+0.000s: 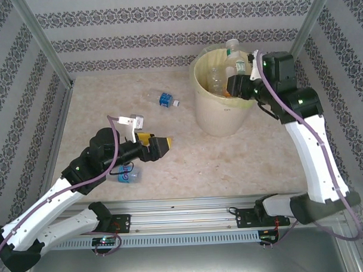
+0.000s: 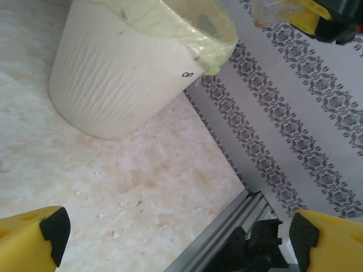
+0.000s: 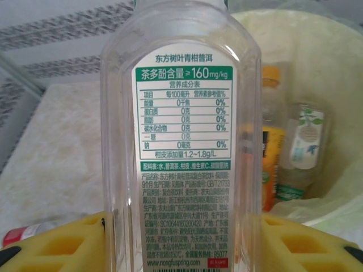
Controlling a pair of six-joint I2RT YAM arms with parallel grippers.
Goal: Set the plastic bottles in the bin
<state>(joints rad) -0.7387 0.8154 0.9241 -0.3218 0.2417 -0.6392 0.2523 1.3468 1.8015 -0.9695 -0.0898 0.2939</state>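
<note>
Clear bottle (image 3: 181, 113) printed "160mg/kg" and "www.nongfuspring.com" sits pinched in the right end effector (image 3: 181, 243); left end effector (image 2: 178, 241) spread.

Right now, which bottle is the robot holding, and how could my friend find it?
Find the big cream bin at the back right of the table. Over its rim the right tool grips a clear bottle. It alone stands upright in the air, white cap on top, green-and-white label; the others sit inside the bin or lie on the table.
</note>
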